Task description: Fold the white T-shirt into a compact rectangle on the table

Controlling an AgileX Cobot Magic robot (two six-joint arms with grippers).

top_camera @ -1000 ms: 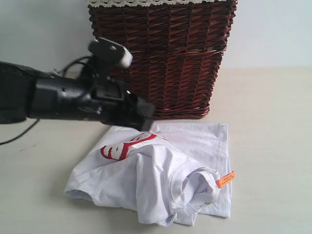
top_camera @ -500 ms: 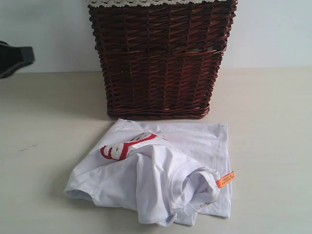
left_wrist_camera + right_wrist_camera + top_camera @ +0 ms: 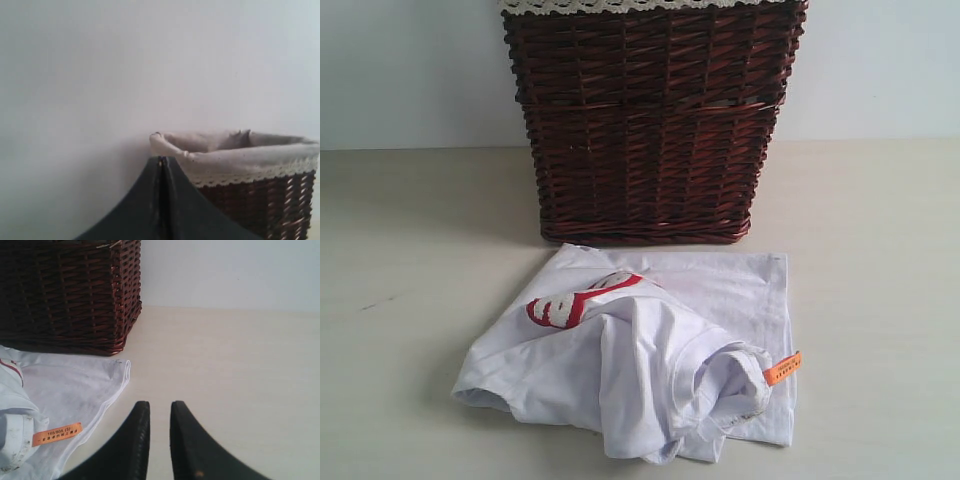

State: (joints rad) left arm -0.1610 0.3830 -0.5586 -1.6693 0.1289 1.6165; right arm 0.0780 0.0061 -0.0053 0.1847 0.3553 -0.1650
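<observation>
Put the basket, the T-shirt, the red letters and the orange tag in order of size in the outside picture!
1. wicker basket and white T-shirt: about alike, and the basket is cut off at the top
2. red lettering
3. orange tag

Soft cloth T-shirt (image 3: 650,370), rough wicker basket (image 3: 650,130), smooth table (image 3: 880,250)

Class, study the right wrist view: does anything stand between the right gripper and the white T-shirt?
Nothing visible does. Only bare table separates the right gripper from the white T-shirt and its near edge. The wicker basket stands beyond the shirt, not between them.
</observation>
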